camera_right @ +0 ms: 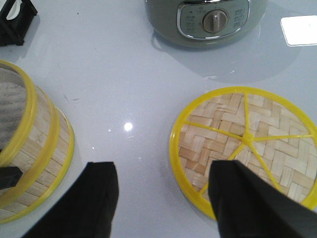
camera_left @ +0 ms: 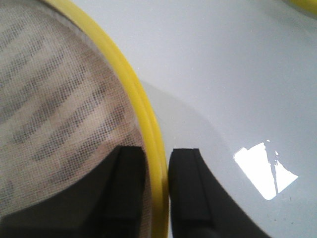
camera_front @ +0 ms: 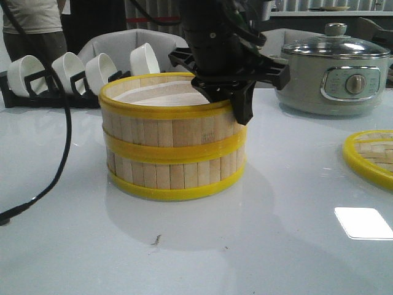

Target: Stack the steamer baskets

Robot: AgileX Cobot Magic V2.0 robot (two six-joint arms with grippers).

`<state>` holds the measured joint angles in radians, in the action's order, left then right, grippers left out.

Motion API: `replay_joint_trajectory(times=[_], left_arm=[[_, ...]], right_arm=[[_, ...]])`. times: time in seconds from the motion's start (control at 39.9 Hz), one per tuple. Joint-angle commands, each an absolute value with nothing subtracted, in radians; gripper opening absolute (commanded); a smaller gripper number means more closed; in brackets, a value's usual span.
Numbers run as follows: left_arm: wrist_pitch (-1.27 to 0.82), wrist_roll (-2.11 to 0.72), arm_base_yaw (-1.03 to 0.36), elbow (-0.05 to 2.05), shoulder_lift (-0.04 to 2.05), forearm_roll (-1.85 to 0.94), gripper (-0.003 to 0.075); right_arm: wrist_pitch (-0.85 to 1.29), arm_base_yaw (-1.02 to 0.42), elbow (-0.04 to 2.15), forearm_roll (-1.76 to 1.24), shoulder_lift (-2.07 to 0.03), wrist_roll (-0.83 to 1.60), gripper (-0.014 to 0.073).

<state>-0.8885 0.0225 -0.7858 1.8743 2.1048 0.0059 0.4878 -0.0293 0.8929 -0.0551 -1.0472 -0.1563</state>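
We see even, bright indoor light. The glossy white table (camera_front: 288, 184) mirrors a ceiling lamp as a hard white patch (camera_front: 363, 222) near right. A soft shadow rings the stacked baskets (camera_front: 174, 138). Close wrist pictures look slightly soft.

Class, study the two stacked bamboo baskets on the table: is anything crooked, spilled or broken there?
Nothing stands out. The two round yellow-rimmed bamboo steamer baskets sit squarely stacked, rims aligned. The left tool straddles the top rim. The woven bamboo lid lies flat and apart.
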Motion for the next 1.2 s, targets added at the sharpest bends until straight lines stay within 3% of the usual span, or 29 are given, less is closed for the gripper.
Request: replay_joint_trajectory(times=[0.0,0.1,0.53,0.83,1.18], left_arm=[[-0.856,0.027,-0.791,1.943,2.037,0.02,0.0422],[-0.881,0.029,-0.791,1.991,2.037,0.029,0.0474],[-1.012,0.081,-0.751,2.113,1.945,0.153,0.0434],[-1.027,0.099,-0.57,2.082,1.69,0.153,0.0434],[-0.979,0.122,-0.271,1.808,1.305,0.158,0.0434]], right_arm=[[0.412,-0.031,0.931,-0.059,-1.034,-0.154,0.0503],[0.412,-0.031,0.931,-0.059,-1.034,-0.154,0.0503],[0.421,-0.031,0.931,-0.059,-1.034,-0.154,0.0503],[0.431,-0.031,0.931,-0.059,-1.034,-0.154,0.0503],[0.428,-0.031,0.931,-0.059,-1.034,-0.154,0.0503]])
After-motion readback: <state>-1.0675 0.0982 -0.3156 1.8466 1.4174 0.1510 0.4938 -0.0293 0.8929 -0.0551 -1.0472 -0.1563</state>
